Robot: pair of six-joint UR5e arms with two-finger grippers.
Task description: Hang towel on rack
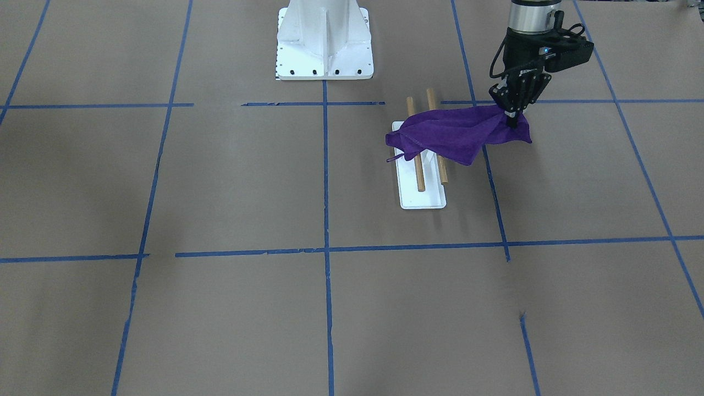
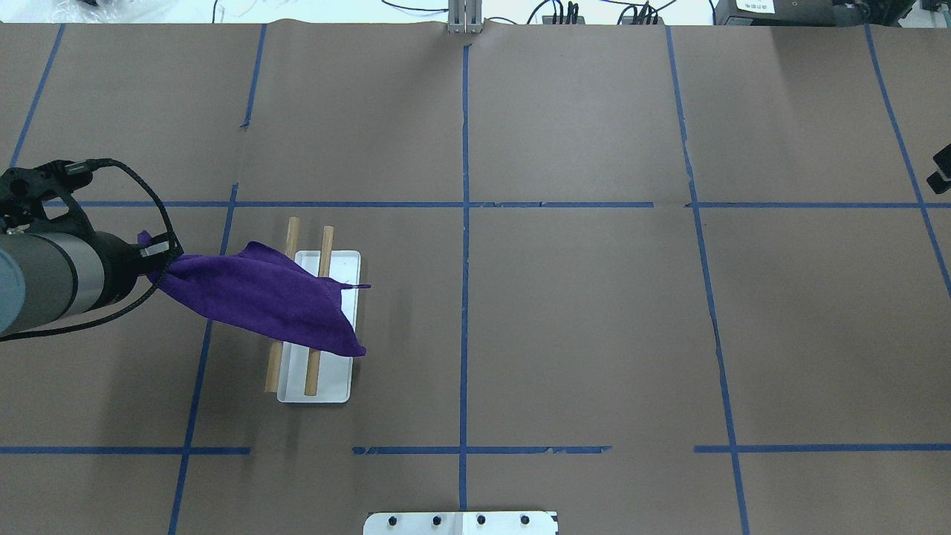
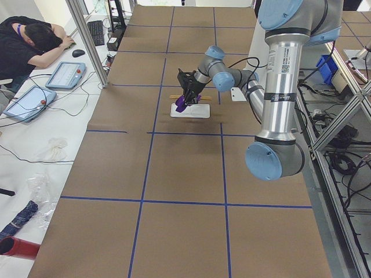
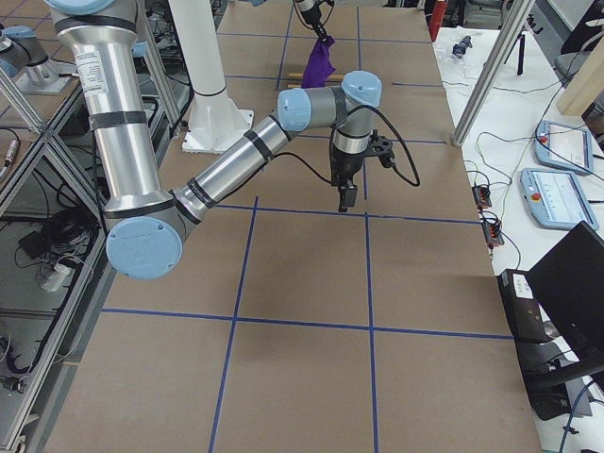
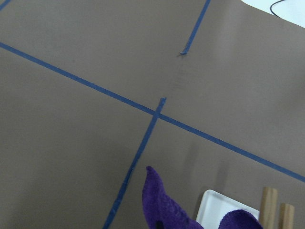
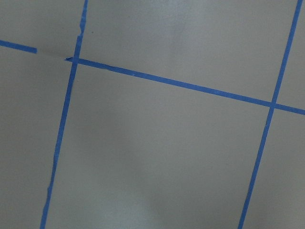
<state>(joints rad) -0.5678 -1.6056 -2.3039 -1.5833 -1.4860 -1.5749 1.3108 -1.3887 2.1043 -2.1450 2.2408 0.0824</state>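
Left claw (image 1: 511, 119) pinches towel (image 1: 456, 135) edge, draped across rack (image 1: 423, 198).

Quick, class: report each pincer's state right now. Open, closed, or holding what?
Left pincer: closed, holding the towel.
Right pincer: cannot be told.

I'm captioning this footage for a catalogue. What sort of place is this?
Most likely a robotics lab test cell: a paper-covered table gridded with blue tape, the left gripper holding a towel across a small rack, and teach pendants beside it.
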